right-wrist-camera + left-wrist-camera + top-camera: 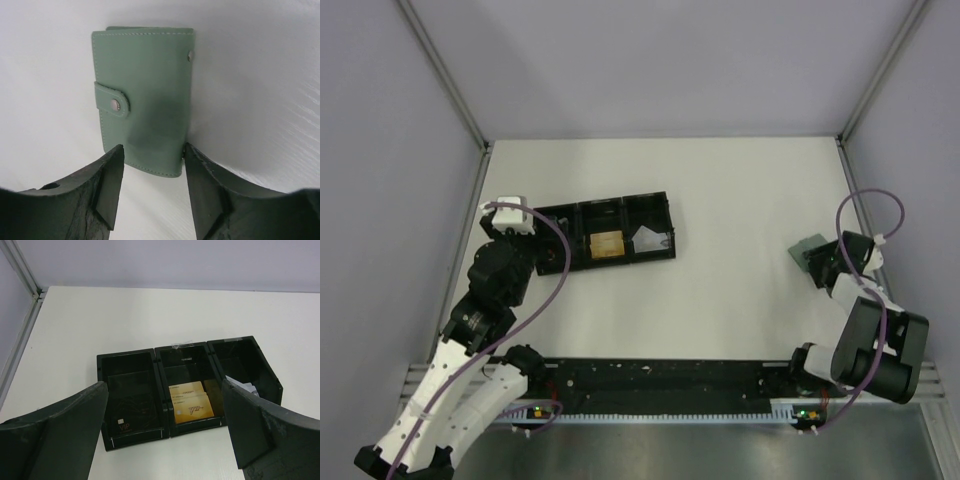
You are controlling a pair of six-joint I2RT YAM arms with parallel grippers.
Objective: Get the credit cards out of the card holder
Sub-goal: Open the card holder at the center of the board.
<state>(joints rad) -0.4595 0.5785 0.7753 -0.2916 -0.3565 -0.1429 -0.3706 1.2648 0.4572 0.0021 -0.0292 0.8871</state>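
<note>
a: where's the holder?

b: the holder (145, 90) is on the table (150, 315), out at the right side and well apart from the tray (125, 355). it's folded shut, with the tab snapped across its front.

a: and the right gripper?

b: the right gripper (152, 147) is right at the holder's near end. its jaws are parted, a bit narrower than the holder is wide. in the wrist view the left finger (107, 185) covers one near corner and the right finger sits against the other edge. i can't tell whether either one presses on it.

a: so where are the cards?

b: they're in the tray, the long black one with three compartments on the left half of the table. the gold cards (192, 402) are stacked in the middle compartment, overlapping. a grey card (648, 240) is in the right compartment. it looks tilted against the wall, though that part is hard to make out. the left compartment has a black card (127, 407) marked vip.

a: and the left gripper?

b: the left gripper (165, 385) is just beside the tray's left end, seen from above. it's spread wide and holds nothing. its own camera shows the left and middle compartments between the two fingers.
</note>
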